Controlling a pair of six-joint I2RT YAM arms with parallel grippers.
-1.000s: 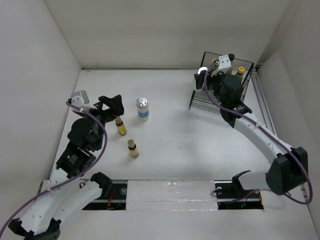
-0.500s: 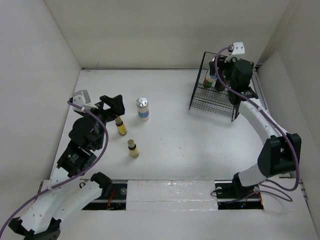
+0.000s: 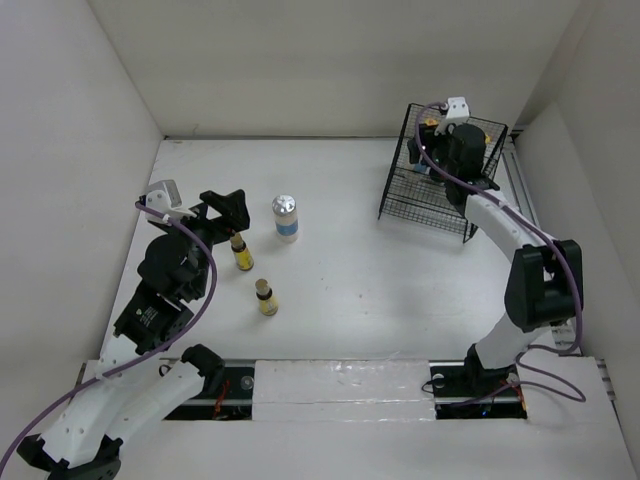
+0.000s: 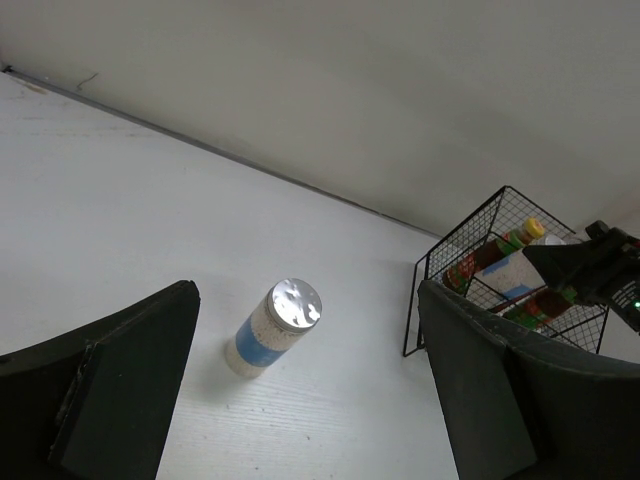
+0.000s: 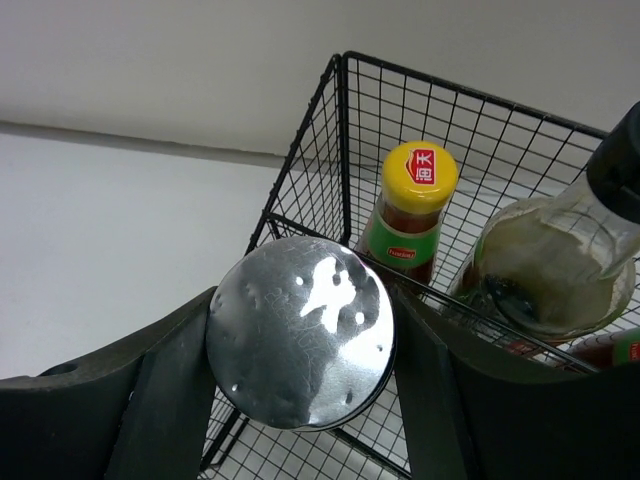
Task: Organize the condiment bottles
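The right gripper (image 5: 305, 310) squeezes a silver-capped bottle (image 5: 300, 335) tight, with one finger on each side of the shiny cap. It holds the bottle at the left side of the black wire basket (image 5: 340, 140). I cannot tell if the bottle touches the basket floor. Inside the basket, just past the held bottle, stands a brown bottle (image 5: 412, 220) with a yellow cap. To the right of it is the tall clear bottle (image 5: 545, 270) with a black cap. A bit of a second brown bottle (image 5: 615, 348) peeks out under that one.

The left gripper (image 3: 225, 205) is spread wide and holds nothing. Out in front of it, not touching, the other silver-capped bottle (image 4: 275, 325) stands on the white table (image 4: 120, 220). Two tiny yellow bottles (image 3: 240, 252) stand on the table too. One is just under this gripper's fingers and the other (image 3: 266, 297) is a bit farther back toward the arm.
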